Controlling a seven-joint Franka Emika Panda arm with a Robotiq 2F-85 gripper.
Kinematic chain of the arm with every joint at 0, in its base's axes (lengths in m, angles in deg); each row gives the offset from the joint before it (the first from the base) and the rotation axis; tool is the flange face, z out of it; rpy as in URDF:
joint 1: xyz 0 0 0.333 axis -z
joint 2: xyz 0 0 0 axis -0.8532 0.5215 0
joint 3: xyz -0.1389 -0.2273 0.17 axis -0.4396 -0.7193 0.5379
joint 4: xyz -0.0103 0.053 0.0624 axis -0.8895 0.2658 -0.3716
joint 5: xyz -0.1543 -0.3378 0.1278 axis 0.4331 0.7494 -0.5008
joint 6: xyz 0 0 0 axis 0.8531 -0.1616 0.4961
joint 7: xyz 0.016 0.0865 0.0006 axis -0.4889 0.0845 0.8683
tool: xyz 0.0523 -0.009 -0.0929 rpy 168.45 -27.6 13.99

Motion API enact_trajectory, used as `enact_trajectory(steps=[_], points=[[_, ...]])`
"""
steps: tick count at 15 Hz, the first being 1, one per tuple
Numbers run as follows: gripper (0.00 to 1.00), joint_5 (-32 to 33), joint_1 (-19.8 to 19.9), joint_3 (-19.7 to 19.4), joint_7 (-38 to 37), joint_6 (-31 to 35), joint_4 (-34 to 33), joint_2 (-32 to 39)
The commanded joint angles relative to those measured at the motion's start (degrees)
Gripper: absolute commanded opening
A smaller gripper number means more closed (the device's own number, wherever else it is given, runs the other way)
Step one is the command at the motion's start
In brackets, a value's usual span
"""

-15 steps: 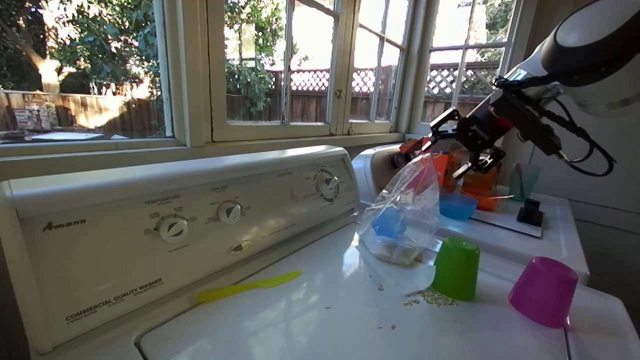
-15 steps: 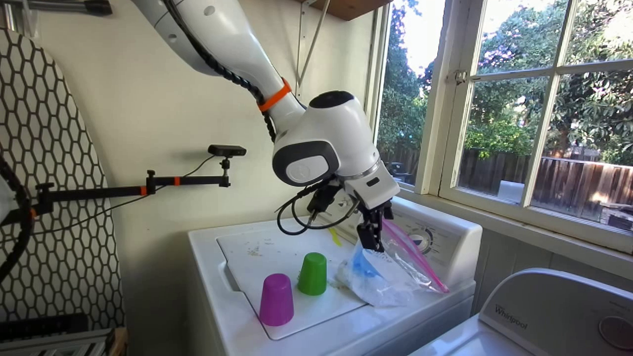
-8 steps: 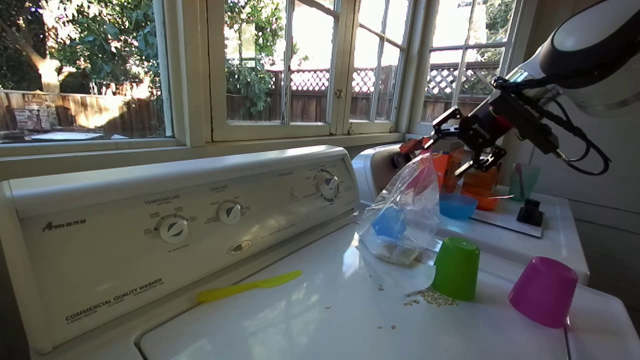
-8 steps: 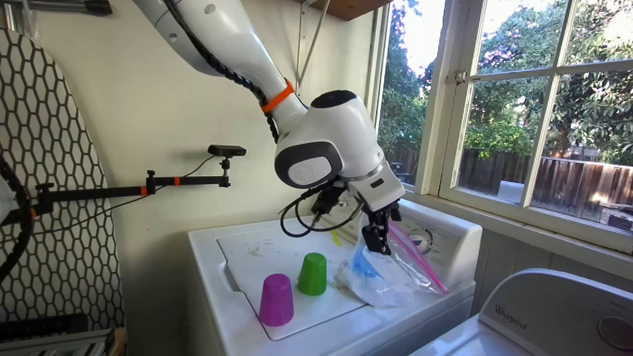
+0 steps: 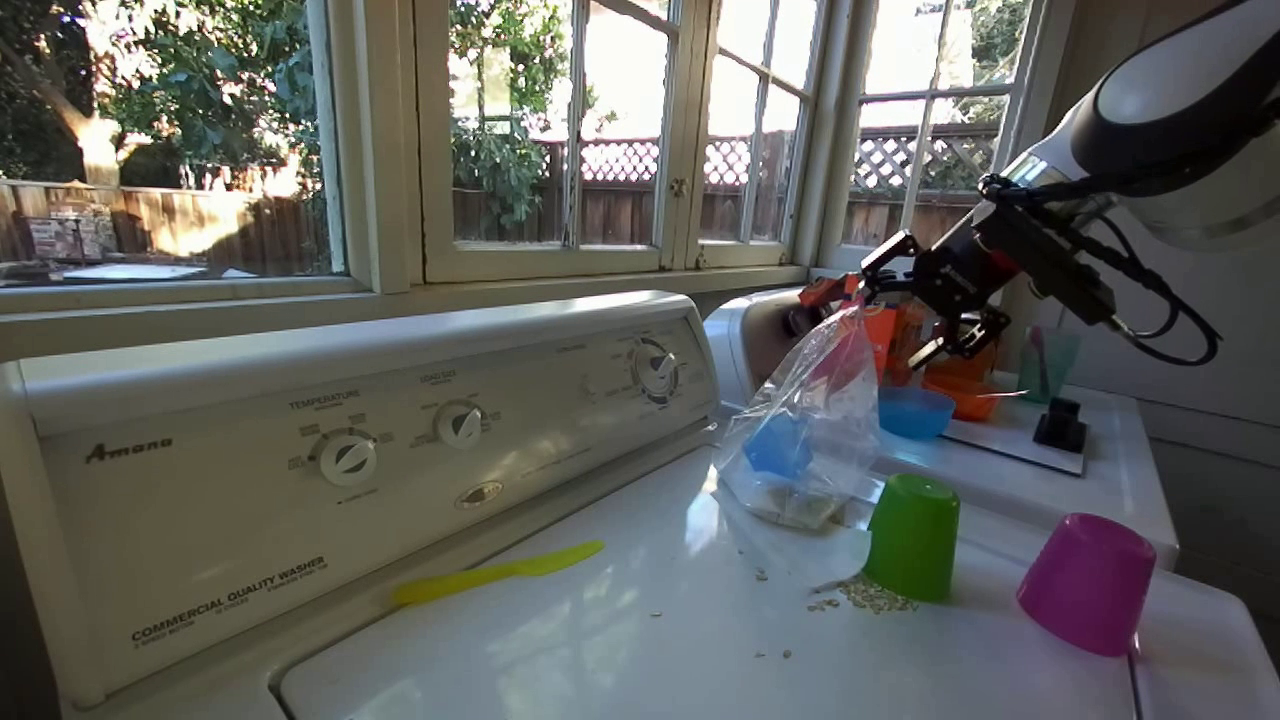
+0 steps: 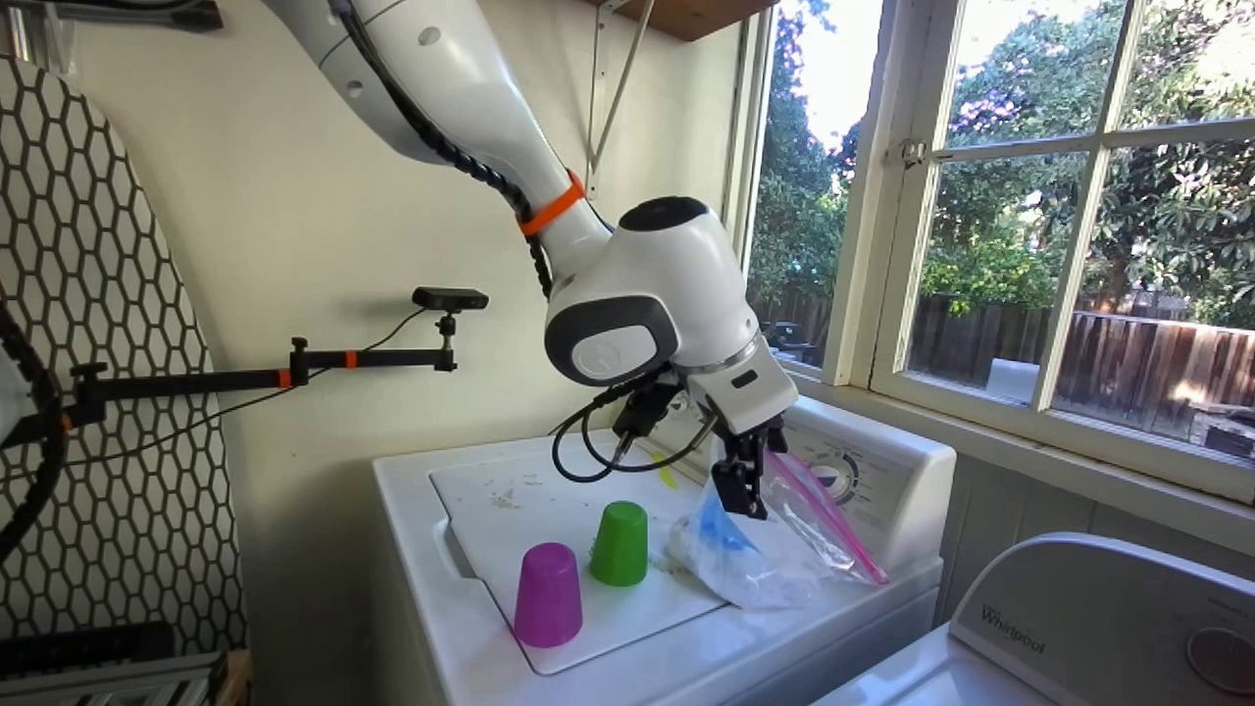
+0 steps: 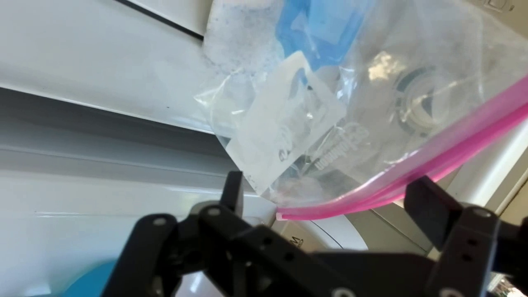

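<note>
Standing wide apart in an exterior view, the fingers of the black pincer [image 5: 892, 325] clasp nothing; the upper one ends right at the peaked mouth of a zip-top bag [image 5: 835, 400], though contact is impossible to judge. The thin, creased, transparent film rests on the smooth white top of an Amana washer [image 5: 540, 660] and blurs the outline of a blue item [image 5: 778, 447] inside. Nearby are an upturned, tapered green plastic cup [image 5: 912, 540] with dry flakes [image 5: 877, 597] at its rim, a similar magenta cup [image 5: 1088, 585] and a flat yellow plastic knife [image 5: 497, 574].

In an exterior view, the glossy white arm [image 6: 637, 294] hides most of the knife and some of the bag, whose pink zip strip [image 6: 833, 520] slants downward.

In the wrist view, the jaws stand released, with part of the bag's rim between them; the strip passes behind one fingertip [image 7: 431, 202], and whether they touch is unclear. A matte white printed panel [image 7: 268, 136] shows in the film, its lettering mostly illegible. A smooth, rounded blue object [image 7: 90, 280] is cut off at the lower edge.
</note>
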Motion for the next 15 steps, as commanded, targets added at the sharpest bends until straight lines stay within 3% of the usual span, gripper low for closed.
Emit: enact_trajectory(steps=[1,2,4,13,15], points=[[0.96,1.51,-0.17,0.24,-0.09,-1.69,-0.53,1.06],[0.74,1.46,-0.19,0.42,0.04,-2.29,-0.49,0.91],[0.69,1.31,-0.21,0.88,0.45,-3.72,-0.36,0.22],[0.0,0.14,-0.35,3.27,7.21,-20.27,-0.22,-4.07],[0.0,-2.05,-0.32,3.71,11.02,-24.58,-0.55,-5.04]])
